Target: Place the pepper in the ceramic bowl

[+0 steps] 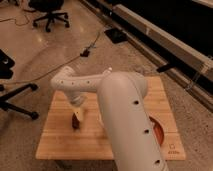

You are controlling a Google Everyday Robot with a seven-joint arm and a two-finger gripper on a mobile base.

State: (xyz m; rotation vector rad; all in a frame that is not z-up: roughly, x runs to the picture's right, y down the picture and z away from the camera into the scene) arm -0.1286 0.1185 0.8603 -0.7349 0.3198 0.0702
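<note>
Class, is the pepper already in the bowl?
No, the pepper is at the hand, left on the table, apart from the bowl at right.

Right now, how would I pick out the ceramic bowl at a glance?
Find the wooden table, then the thick white arm crossing its near side. The ceramic bowl peeks out just right of that arm, near the table's right end. It is a shallow, glossy red-orange dish, unlike the small dark pepper at the end effector over the table's left part.

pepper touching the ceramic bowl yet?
Apart. The camera view shows the pepper at the gripper, low over the wooden table on one side of the arm; the ceramic bowl sits on the arm's other side.
</note>
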